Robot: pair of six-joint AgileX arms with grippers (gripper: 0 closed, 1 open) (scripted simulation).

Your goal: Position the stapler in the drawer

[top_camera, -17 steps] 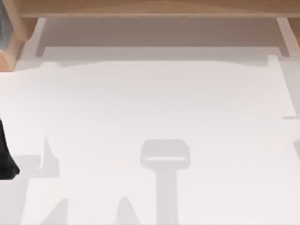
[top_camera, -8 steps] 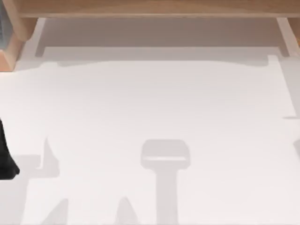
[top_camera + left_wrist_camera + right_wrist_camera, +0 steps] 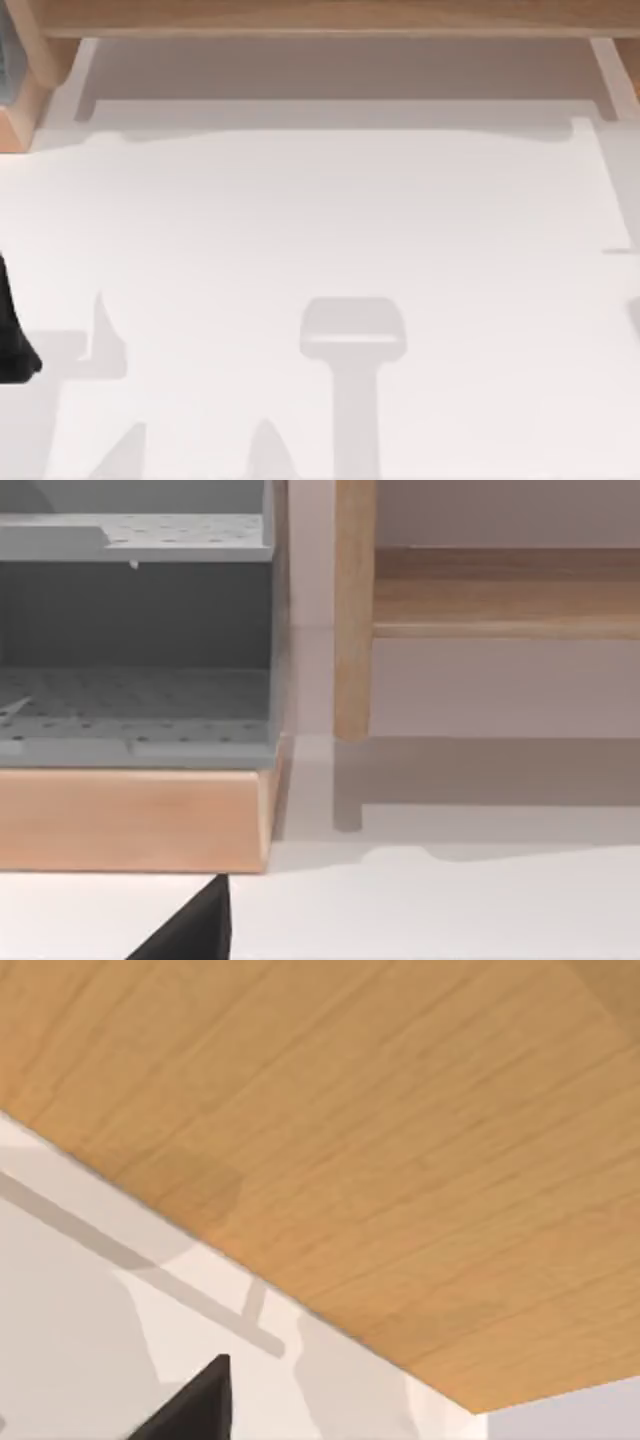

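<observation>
Nothing has shifted over the past second: the left arm point(image 3: 14, 340) sits unmoved at the white table's point(image 3: 330, 220) left edge, facing a grey drawer unit point(image 3: 135, 640) on wood; finger state and stapler whereabouts cannot be told, suggesting the task has stalled or not begun.

We can see a plain black piece of our left arm point(image 3: 14, 335) at the left edge of the top view, wide and rounded at its lower end.

Overhead camera above white table point(image 3: 330, 210); right wrist camera close on wood.
</observation>
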